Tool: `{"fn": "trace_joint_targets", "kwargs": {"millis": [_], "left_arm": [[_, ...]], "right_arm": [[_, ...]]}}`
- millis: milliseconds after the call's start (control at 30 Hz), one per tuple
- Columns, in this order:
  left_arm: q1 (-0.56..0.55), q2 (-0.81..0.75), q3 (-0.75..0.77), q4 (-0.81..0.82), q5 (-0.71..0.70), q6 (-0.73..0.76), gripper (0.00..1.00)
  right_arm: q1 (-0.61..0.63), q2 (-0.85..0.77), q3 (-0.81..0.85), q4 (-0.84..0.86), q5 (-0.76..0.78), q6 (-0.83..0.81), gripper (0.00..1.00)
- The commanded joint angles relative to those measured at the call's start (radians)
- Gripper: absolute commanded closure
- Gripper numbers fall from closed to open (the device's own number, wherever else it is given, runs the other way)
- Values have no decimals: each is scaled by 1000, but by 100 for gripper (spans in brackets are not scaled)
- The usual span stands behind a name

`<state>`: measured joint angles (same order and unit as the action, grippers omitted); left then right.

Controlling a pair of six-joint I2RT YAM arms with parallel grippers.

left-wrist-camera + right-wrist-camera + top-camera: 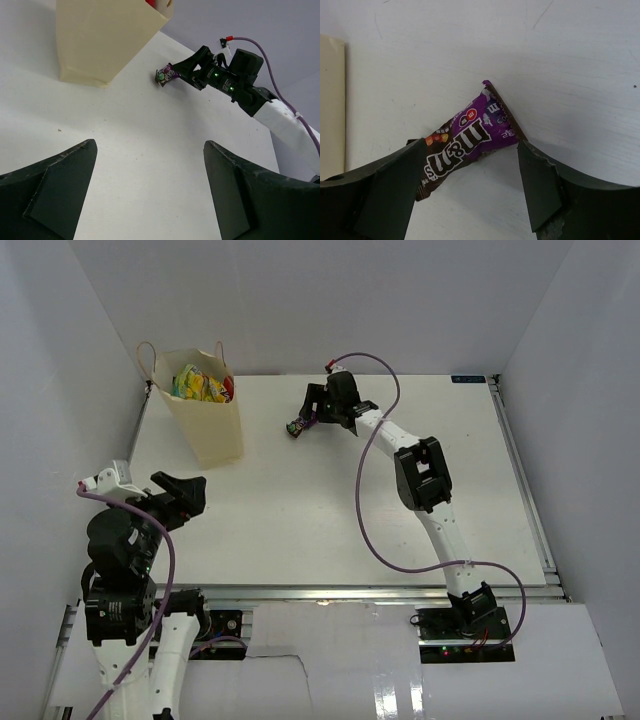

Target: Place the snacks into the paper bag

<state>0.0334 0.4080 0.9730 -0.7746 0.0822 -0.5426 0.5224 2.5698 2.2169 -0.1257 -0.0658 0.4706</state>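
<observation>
A white table (300, 530) fills the middle, marked by faint scratches (540, 20) and one tiny dark speck (59, 130). Plain white walls (300, 300) close it in at 9, 12 and 3 o'clock. A small teal label (467, 379) sits on the tabletop at about 1 o'clock. Metal rails run along its edges at 6 o'clock (350, 590) and 3 o'clock (525, 480). Beyond the 6 o'clock rail lies a glossy white board (380, 670) with a thin dark crack (270, 655).
</observation>
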Motion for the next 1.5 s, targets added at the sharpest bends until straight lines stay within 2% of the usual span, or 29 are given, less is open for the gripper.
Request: {"fn": "trace_joint_targets", "kwargs": {"millis": [0,200,300,333,367,400,433,567,600,667,800,867,900,967,1000,1033,1100,1233,1467], "left_arm": [[0,-15,10,-49,1,-29,2],[0,-15,9,-52,17,-57,2],[0,-9,6,-51,25,-66,2],[2,-8,6,-49,31,-72,2],[0,-5,-3,-43,43,-76,2],[0,2,-11,-28,77,-91,2],[0,5,-25,-17,100,-102,2],[0,28,-140,81,267,-164,2],[0,32,-204,136,333,-204,2],[0,34,-273,201,385,-252,2],[0,25,-472,398,475,-368,2],[0,34,-514,494,491,-413,2],[-1,40,-542,539,499,-422,2],[-3,61,-560,577,521,-444,2],[-9,71,-569,601,525,-448,2],[-12,77,-586,612,530,-453,2],[-30,94,-603,652,536,-473,2],[-131,132,-657,756,512,-536,2],[-510,360,-611,903,243,-553,2]], "right_arm": [[36,38,49,113,87,36,23],[73,58,10,144,103,30,34],[73,56,-19,147,95,10,45],[73,52,-26,149,77,-4,54],[70,46,-48,149,75,-19,59],[67,24,-62,152,14,-47,64],[62,10,-80,156,-9,-56,74],[25,-72,-181,172,-152,-124,83],[12,-121,-248,188,-211,-160,85],[-2,-180,-334,213,-277,-205,86],[-22,-419,-610,296,-474,-334,89],[-25,-544,-773,304,-607,-425,90],[-25,-575,-807,273,-718,-463,90],[-22,-656,-874,140,-805,-597,91],[-22,-677,-891,94,-919,-639,91],[-16,-698,-913,-33,-952,-702,91],[-2,-758,-945,-103,-969,-820,90],[27,-852,-1046,-101,-1013,-839,89],[96,-892,-1019,-100,-1029,-796,90]]}}
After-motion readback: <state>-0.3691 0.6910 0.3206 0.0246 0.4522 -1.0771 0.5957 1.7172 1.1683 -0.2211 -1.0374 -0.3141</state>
